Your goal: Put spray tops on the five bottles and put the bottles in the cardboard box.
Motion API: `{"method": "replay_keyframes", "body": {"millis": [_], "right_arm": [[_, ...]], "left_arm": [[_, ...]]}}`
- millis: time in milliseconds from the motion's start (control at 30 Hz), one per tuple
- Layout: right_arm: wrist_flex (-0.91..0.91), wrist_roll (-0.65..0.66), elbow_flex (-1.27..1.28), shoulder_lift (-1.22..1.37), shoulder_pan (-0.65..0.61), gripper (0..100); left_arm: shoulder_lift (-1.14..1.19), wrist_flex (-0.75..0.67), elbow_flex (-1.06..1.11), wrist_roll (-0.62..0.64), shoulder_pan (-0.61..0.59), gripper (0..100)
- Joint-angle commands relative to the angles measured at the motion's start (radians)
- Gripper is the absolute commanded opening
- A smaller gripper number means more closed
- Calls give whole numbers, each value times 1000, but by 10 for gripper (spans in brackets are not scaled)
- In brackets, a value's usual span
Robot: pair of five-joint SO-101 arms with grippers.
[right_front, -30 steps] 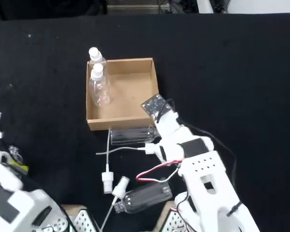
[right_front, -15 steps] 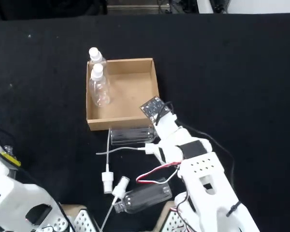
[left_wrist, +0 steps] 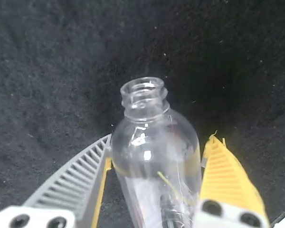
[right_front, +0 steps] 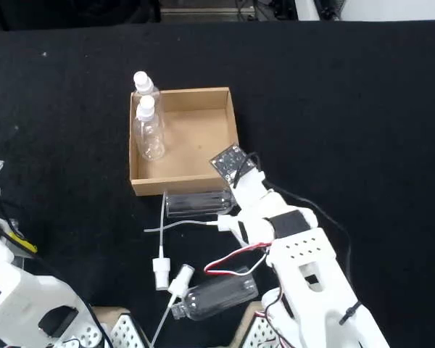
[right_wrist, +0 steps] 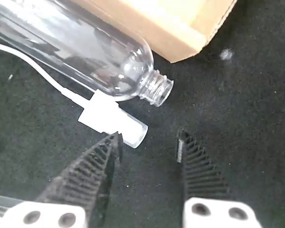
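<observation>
1. Black counter [right_front: 362,109]: two topped bottles [right_front: 149,130] stand at the cardboard box [right_front: 203,134]'s far corner.
2. Left jaws stand open around an uncapped bottle [left_wrist: 154,152].
3. Right jaws stand apart over a loose spray top [right_wrist: 113,122]; three bottles lack tops.

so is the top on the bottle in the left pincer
off: the bottle in the left pincer has a bare, open neck
</observation>
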Motion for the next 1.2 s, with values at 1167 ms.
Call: {"method": "replay_keyframes", "body": {"millis": [1167], "right_arm": [[143, 359, -96, -31, -71, 274]], "left_arm": [[-563, -167, 176, 1022, 512, 50]]}}
